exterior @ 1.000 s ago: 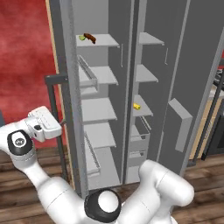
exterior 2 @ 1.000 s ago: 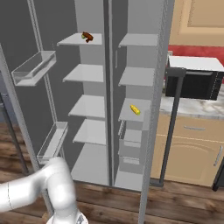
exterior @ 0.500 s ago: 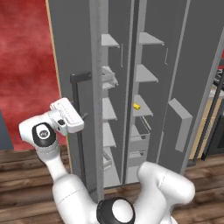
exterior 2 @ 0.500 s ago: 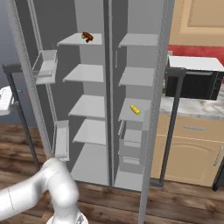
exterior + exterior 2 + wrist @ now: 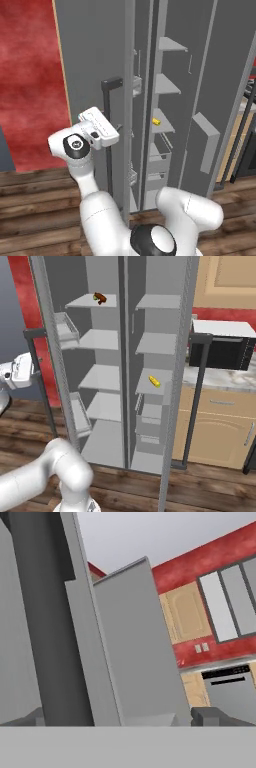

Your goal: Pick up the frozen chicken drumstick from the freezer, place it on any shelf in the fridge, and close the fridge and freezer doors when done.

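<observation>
Left compartment, top shelf (image 5: pixel 89 302): the frozen chicken drumstick (image 5: pixel 100 297) lies there, a reddish-brown lump with a small greenish thing just beside it. This wider side, with its broad flat pale grey slabs, reads as the fridge (image 5: pixel 100 381); clear bins hang on the inner face of its door.

That wide grey door (image 5: pixel 92 75) is swung far across the front, hiding most of the left shelves from the left base view; half a second ago more of the shelves showed past its edge. Dark vertical bar handle (image 5: pixel 107 145) on its outer face.

The gripper (image 5: pixel 100 127), a white boxy hand, sits against the door at the handle, higher and further right than before. Fingers (image 5: pixel 210 716) sit wide apart in the hand view, spread, the dark bar handle between them.

Right compartment, the freezer (image 5: pixel 155 381): narrow short shelves, a small yellow lump (image 5: pixel 154 381) on the third one, drawers below. Its narrow door (image 5: pixel 225 100) stands open with a boxy recess.

Far right: dark microwave (image 5: pixel 220 348) on a marbled desk (image 5: pixel 220 378).
</observation>
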{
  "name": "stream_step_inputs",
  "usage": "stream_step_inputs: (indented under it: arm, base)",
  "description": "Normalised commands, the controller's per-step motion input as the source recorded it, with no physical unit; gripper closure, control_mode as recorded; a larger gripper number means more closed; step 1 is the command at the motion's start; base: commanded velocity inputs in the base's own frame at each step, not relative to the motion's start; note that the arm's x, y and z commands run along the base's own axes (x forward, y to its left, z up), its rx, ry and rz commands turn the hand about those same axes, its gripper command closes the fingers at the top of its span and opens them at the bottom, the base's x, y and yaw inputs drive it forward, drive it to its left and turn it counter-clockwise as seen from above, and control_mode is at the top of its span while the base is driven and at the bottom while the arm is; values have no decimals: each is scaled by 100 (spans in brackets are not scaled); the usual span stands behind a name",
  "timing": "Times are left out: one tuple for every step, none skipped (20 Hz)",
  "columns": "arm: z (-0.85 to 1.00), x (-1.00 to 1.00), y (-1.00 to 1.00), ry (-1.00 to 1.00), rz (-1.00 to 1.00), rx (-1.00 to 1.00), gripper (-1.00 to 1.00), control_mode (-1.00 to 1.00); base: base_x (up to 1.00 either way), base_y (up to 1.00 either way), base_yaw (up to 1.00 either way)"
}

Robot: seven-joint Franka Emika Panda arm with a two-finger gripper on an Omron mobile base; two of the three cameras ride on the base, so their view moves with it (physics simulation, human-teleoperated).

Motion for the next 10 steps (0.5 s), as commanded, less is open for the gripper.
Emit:
stream_step_inputs:
  arm:
    - [14, 14, -70, -4, 0, 0, -100, -100]
    - [11, 18, -68, -3, 0, 0, -100, -100]
    - [11, 22, -66, -1, 0, 0, -100, -100]
    - [7, 24, -65, -1, 0, 0, -100, -100]
    - [6, 28, -65, 0, 0, 0, -100, -100]
    - [4, 30, -64, 0, 0, 0, -100, -100]
    - [2, 31, -63, 0, 0, 0, -100, -100]
    - [0, 31, -60, 0, 0, 0, -100, -100]
    - [0, 37, -56, 0, 1, 0, -100, -100]
    - [0, 41, -54, 0, 2, 0, -100, -100]
  base:
    - [0, 0, 0]
    - [0, 0, 0]
    - [0, 0, 0]
    - [0, 0, 0]
    - [0, 0, 0]
    - [0, 0, 0]
    - [0, 0, 0]
    - [0, 0, 0]
    - [0, 0, 0]
    - [0, 0, 0]
